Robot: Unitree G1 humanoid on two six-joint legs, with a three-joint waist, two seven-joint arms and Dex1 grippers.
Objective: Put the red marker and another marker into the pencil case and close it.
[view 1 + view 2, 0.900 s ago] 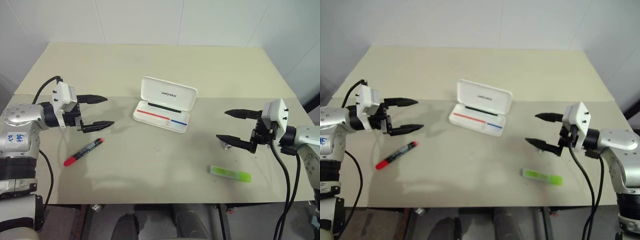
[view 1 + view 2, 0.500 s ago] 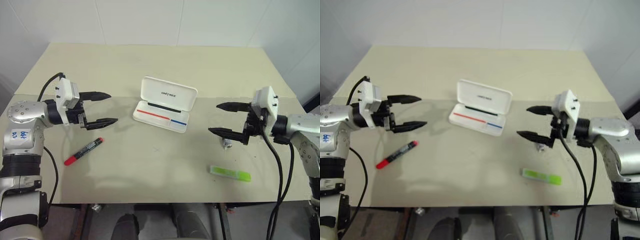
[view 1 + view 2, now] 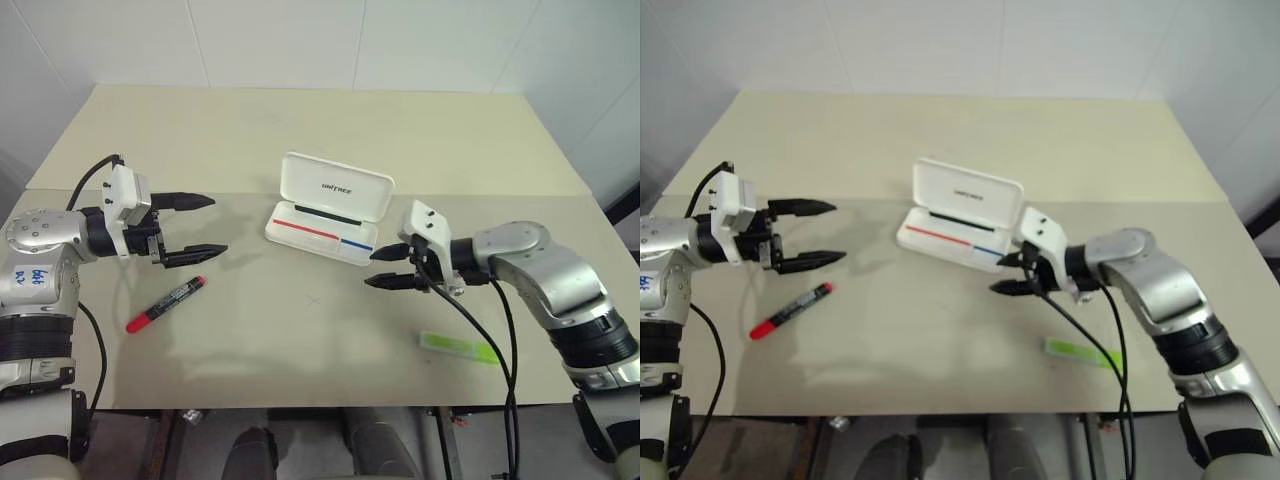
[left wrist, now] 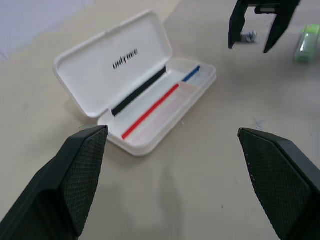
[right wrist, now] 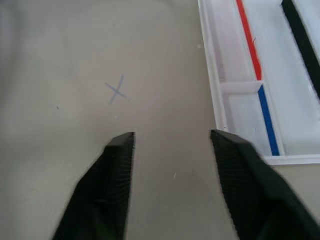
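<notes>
The pencil case (image 3: 338,187) lies open at the table's middle, its lid standing up at the back and its tray (image 5: 250,75) showing a red and a blue stripe. On the left lies the red marker (image 3: 167,303), just in front of and below my left gripper (image 3: 215,225), which hovers wide open and empty. The light-green marker (image 3: 459,347) rests near the front right edge. My right gripper (image 3: 371,270) points left beside the case's right end, open with a narrower gap and nothing between its fingers. The left wrist view looks at the case (image 4: 135,85) and that right gripper (image 4: 249,46).
A small silvery object (image 4: 246,36) lies on the table behind the right gripper. A faint blue X mark (image 5: 116,91) is drawn on the beige table (image 3: 300,340) in front of the case. White walls close in behind the table.
My right gripper has swung left from the table's right side to the case's right end, and its fingers have narrowed. The left gripper has stayed about where it was, still open.
</notes>
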